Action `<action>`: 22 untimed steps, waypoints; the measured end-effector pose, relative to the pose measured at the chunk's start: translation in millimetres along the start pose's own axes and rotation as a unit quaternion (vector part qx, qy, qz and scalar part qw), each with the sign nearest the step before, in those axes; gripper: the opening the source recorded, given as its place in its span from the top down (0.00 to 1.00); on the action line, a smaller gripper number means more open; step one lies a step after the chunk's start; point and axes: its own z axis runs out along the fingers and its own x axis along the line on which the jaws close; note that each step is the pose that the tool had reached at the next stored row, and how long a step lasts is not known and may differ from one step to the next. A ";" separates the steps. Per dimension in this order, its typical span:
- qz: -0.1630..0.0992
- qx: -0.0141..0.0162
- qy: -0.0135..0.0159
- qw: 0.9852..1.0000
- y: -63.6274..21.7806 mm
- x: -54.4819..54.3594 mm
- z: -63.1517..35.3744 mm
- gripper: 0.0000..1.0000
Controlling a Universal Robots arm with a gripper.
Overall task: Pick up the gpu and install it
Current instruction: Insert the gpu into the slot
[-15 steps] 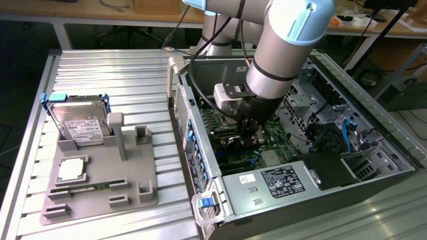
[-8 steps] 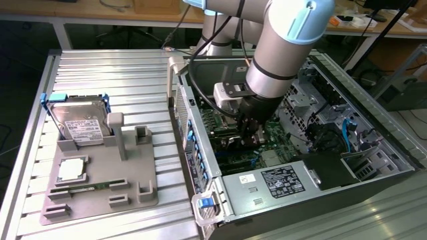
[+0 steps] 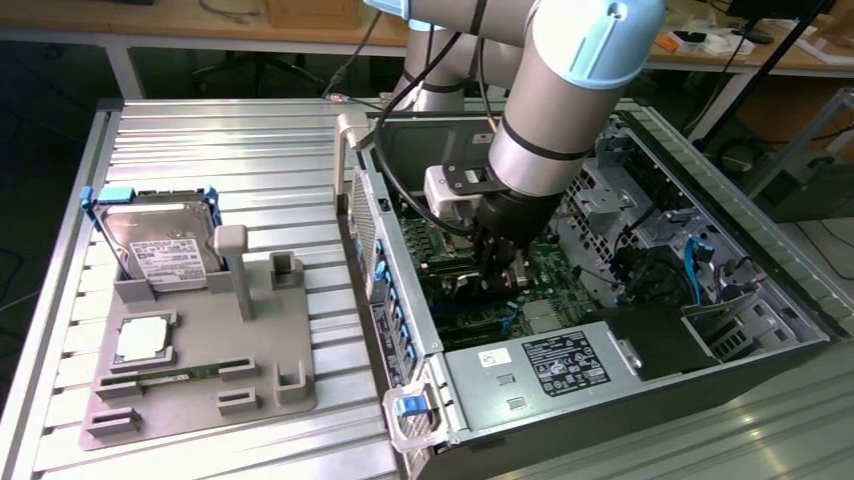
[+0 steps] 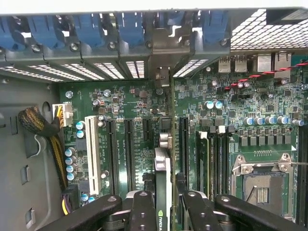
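Your gripper (image 4: 166, 208) pinches the gpu (image 4: 162, 163) edge-on over the motherboard (image 4: 130, 108) — stiff but fragile, I'd judge, so hold the shroud edges.

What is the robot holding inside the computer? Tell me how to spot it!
Look into the open computer case, down at the green main board. Over its long black slots hangs the gripper, and between its two black fingers is the graphics card, seen edge-on as a thin strip. Unlike the slots beside it, it is pinched by the fingers and carries a small logo.
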 end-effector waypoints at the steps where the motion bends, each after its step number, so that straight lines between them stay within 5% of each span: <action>1: 0.000 0.000 0.000 1.000 0.0 -0.1 -1.6 0.73; 22: 0.001 0.000 0.000 1.000 0.5 0.3 -1.0 0.73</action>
